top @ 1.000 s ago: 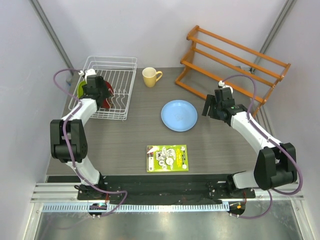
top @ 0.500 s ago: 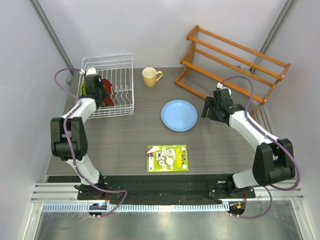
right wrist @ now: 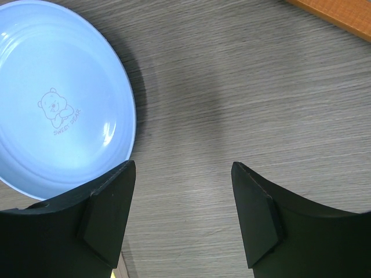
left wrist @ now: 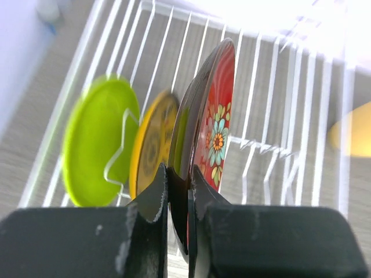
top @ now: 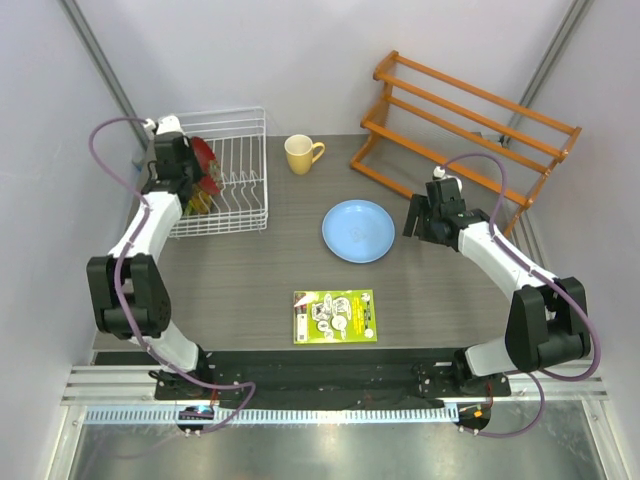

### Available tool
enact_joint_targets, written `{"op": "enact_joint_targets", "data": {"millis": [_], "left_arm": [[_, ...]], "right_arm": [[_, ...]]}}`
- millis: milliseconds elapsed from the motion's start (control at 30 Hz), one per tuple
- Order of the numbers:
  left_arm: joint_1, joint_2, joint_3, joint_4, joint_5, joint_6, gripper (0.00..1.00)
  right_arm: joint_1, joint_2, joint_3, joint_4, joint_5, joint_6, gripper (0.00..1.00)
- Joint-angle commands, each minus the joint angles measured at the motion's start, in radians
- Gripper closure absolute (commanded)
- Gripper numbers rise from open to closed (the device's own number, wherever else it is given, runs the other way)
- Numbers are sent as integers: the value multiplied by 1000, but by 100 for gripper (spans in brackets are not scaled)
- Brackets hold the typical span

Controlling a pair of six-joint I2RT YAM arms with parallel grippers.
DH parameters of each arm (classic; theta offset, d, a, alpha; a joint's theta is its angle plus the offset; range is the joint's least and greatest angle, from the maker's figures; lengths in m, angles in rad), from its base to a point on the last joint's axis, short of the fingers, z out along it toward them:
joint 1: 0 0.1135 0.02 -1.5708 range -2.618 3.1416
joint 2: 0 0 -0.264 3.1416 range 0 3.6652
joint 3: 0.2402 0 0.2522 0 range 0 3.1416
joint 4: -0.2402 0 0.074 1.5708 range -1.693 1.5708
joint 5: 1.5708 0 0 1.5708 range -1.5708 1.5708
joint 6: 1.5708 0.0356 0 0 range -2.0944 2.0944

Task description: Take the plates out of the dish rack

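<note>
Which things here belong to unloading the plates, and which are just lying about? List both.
Job: dish rack, dark red plate in the left tool, yellow plate, lime green plate, light blue plate.
Lying about: yellow mug, orange wooden rack, green leaflet.

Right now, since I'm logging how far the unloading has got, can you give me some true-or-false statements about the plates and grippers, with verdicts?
1. The light blue round plate lies flat on the grey wood-grain table. True.
2. The left gripper is shut on the dark red flowered round plate. True.
3. The lime green round plate lies flat on the table. False: it stands on edge in the white wire dish rack.
4. The right gripper is shut on the blue plate. False: it is open by that plate's edge, holding nothing.
5. The yellow patterned round plate stands between the green and red plates. True.
</note>
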Motion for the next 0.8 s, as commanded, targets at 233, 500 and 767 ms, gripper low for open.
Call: {"op": "enact_joint_targets", "data": {"millis": [233,500,767], "left_arm": [[-9,-229,86,-95,129,-36,100],[-90,-264,-109,63,471,-291,100],[-280,-204,-164,180,528,-375,100]], "right_arm": [[2,-36,50,46,-55,-31,27],[43,-42,68,253,-361,48,27],[97,15,61,428,-483,148,27]]}}
